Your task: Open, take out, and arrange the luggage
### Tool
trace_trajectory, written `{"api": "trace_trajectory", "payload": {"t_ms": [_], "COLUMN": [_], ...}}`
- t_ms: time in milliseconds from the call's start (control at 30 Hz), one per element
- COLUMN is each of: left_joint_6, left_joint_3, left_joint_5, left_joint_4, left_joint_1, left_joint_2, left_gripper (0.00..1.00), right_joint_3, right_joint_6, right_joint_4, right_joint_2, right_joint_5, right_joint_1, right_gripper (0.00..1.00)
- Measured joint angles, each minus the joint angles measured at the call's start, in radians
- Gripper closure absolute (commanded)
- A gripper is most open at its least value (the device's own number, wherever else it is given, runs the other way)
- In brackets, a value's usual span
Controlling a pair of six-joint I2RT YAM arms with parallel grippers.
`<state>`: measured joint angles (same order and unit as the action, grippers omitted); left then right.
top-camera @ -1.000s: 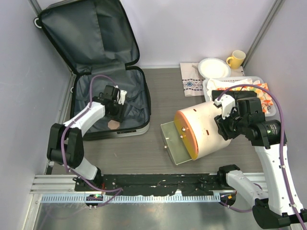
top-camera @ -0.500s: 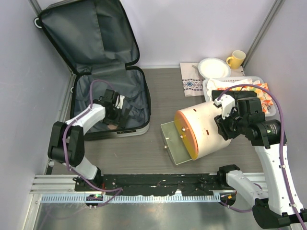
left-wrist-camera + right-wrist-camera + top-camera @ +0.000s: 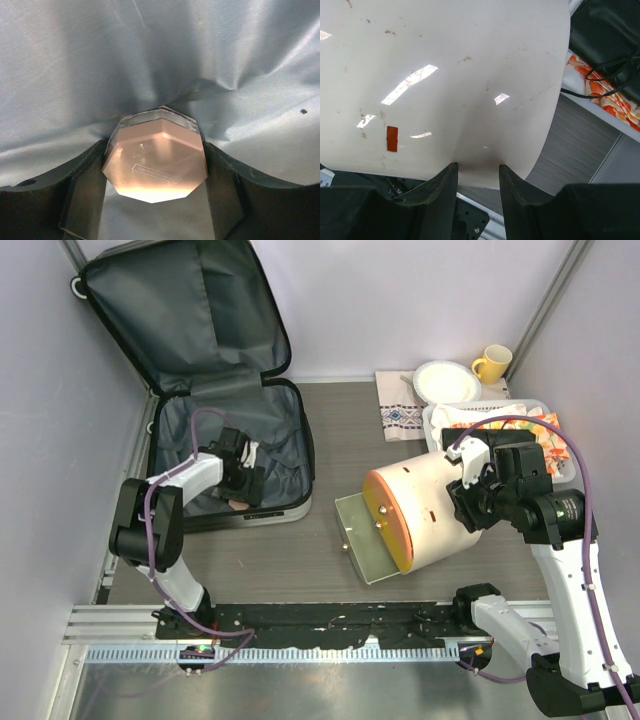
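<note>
Luggage sits open at the back-left of the table, lid propped on the wall. Left gripper is down in the lower half w/ both fingers right beside 1 pink octagon piece. Can't tell if it's actually clamped tbh. Right gripper is part open just over the wall of a white round container, tipped on its side.

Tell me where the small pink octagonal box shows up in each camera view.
Top external: the pink octagonal box lies at the near edge of the open luggage, at the left gripper tip.
Left wrist: bottom centre, between the gripper's fingers.
Right wrist: not in it; the right gripper is just over a white drum.
Shared landmark: the luggage's grey lining.
</note>
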<state>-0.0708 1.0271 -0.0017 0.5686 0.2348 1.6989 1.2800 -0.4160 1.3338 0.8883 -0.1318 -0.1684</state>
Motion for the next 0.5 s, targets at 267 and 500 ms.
{"api": "trace_trajectory", "payload": {"t_ms": [267, 500], "left_joint_6": [0.022, 0.048], "left_joint_3": [0.022, 0.108], "left_joint_5": [0.063, 0.110], "left_joint_4": [0.051, 0.057], "left_joint_1": [-0.002, 0.000], "left_joint_2": [-0.097, -0.188], "left_gripper": [0.57, 0.61], "right_joint_3": [0.000, 0.000], "right_joint_6": [0.000, 0.000], "right_joint_4": [0.000, 0.000], "right_joint_2": [0.000, 0.000], "right_joint_5": [0.000, 0.000], "right_joint_1": [0.000, 0.000], "right_gripper": [0.56, 0.56]}}
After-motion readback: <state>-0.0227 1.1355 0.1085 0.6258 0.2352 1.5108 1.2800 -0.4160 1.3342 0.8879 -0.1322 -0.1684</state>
